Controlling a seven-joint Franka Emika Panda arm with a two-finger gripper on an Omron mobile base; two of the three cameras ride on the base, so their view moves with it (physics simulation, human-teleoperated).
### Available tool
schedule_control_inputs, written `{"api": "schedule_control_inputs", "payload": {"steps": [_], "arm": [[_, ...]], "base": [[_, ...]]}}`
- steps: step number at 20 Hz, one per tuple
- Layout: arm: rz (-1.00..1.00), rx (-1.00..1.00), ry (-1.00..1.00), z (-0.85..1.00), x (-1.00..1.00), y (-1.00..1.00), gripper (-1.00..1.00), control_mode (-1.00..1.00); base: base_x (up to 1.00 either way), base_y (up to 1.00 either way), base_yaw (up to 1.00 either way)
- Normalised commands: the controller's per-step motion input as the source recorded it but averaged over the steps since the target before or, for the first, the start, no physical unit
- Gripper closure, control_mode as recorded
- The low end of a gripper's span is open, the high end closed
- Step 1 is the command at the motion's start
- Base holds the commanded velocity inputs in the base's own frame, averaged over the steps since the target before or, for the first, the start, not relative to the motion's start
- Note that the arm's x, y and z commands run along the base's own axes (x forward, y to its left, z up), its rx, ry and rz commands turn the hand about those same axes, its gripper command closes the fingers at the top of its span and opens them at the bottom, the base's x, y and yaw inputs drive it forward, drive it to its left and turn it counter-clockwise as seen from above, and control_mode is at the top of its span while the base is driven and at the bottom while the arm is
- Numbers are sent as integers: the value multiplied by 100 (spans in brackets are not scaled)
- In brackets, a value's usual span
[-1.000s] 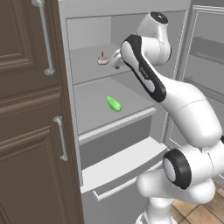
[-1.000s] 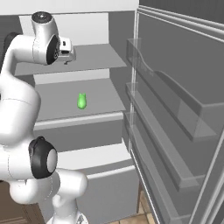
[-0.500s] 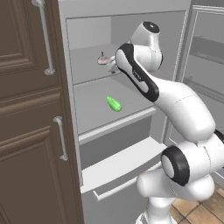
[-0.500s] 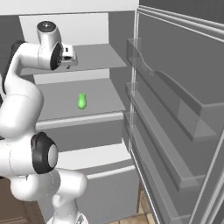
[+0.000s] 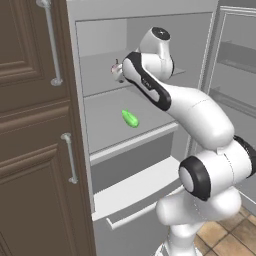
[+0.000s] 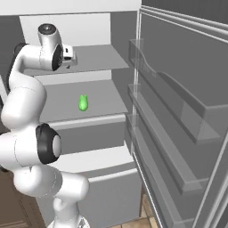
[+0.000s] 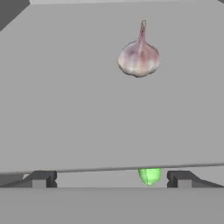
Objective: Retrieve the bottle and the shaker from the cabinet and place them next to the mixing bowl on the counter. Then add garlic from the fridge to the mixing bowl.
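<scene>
A pale pink garlic [image 7: 139,57] bulb with a thin stem stands on the fridge's upper shelf [image 7: 65,109], a short way beyond my gripper [image 7: 111,178]. In the left base view the garlic [image 5: 117,71] peeks out just left of my hand. My gripper is open with nothing between its fingertips [image 7: 41,177], level with the shelf's front edge. In the right base view my hand [image 6: 67,55] hovers at the upper shelf. The bottle, the shaker and the mixing bowl are out of view.
A green vegetable [image 5: 130,119] lies on the lower shelf [image 6: 62,104], below the gripper. The open fridge door [image 6: 178,120] with its racks stands to the right. Brown cabinet doors [image 5: 35,125] flank the left. A white drawer [image 5: 135,192] juts out low.
The arm's upper joints have swung left and the hand has edged closer to the garlic on the upper shelf. The gripper stays open.
</scene>
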Motion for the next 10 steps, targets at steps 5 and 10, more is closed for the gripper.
{"api": "schedule_control_inputs", "payload": {"steps": [5,10], "arm": [[0,-2,0,4,34,5,-100,-100],[0,-1,0,10,26,0,-100,-100]], "base": [[0,0,0],[0,0,0]]}}
